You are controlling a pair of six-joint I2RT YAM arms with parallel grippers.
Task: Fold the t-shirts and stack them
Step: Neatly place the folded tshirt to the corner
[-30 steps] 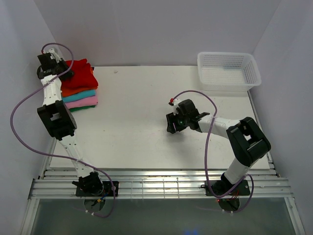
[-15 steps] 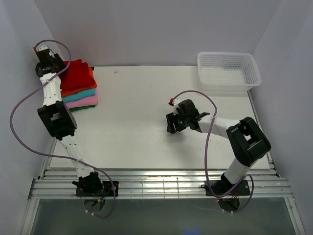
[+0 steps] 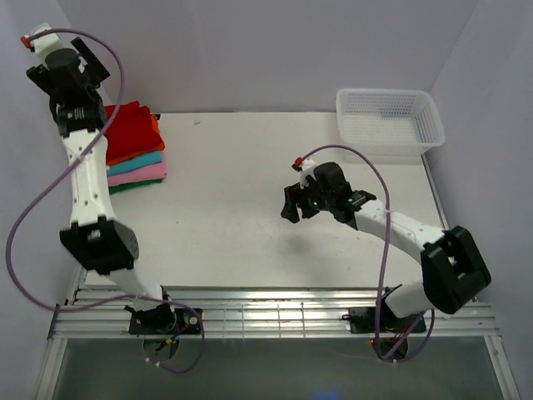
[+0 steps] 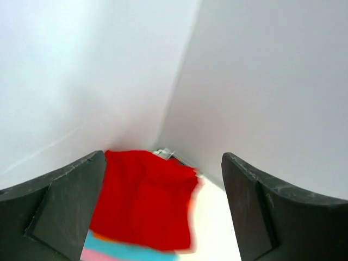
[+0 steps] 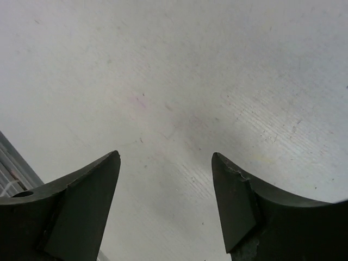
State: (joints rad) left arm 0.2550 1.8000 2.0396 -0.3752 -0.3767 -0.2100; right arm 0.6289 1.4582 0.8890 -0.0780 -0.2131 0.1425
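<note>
Folded t-shirts lie in a stack at the table's back left corner: the red t-shirt point(image 3: 132, 129) on top, then orange, teal point(image 3: 137, 161), pink point(image 3: 140, 173) and a dark green edge point(image 3: 133, 185). My left gripper point(image 3: 68, 73) hangs high above and left of the stack, open and holding nothing. In the left wrist view the red t-shirt point(image 4: 144, 201) lies far below, between the spread fingers of the left gripper point(image 4: 163, 156). My right gripper point(image 3: 293, 204) hovers over the table's middle. The right wrist view shows the right gripper point(image 5: 166, 156) open over bare tabletop point(image 5: 174, 81).
A white mesh basket point(image 3: 389, 119) stands at the back right corner. White walls close in the left, back and right sides. A slatted metal rail point(image 3: 275, 312) runs along the near edge by the arm bases.
The left gripper opened, let go of the red t-shirt and rose up and left, away from the stack. The right arm lifted slightly and its jaws spread wider.
</note>
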